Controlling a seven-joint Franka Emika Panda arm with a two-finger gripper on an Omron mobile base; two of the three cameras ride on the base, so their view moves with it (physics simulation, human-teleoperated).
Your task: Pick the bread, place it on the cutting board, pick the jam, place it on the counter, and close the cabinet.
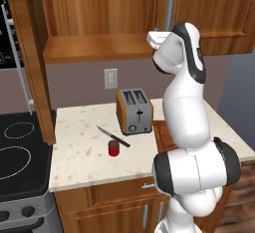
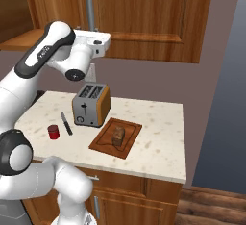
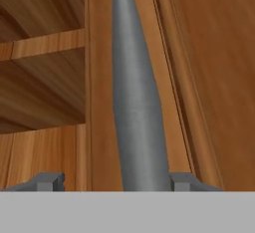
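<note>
The bread [image 2: 118, 135] lies on the cutting board [image 2: 129, 129], right of the toaster; the board's edge [image 1: 163, 136] peeks out behind my arm. The red jam [image 1: 114, 148] [image 2: 53, 132] stands on the speckled counter [image 1: 79, 152] [image 2: 158, 137], near a knife. My arm is raised to the cabinet [image 1: 214, 13] [image 2: 144, 17]. My gripper [image 3: 118, 181] is open and straddles the lower end of a door's silver handle [image 3: 134, 102] [image 2: 90, 7] [image 1: 170, 5]; the right fingertip [image 3: 185, 181] touches the bar and the left one stands apart. Left of that door the cabinet compartment [image 1: 94, 23] is open, its shelves bare.
A toaster [image 1: 134, 111] [image 2: 91, 105] stands at the back of the counter, with a knife [image 1: 113, 136] [image 2: 66, 123] lying in front of it. A black stovetop [image 1: 20, 152] adjoins the counter on the left. An opened door [image 1: 27, 53] hangs edge-on at the left.
</note>
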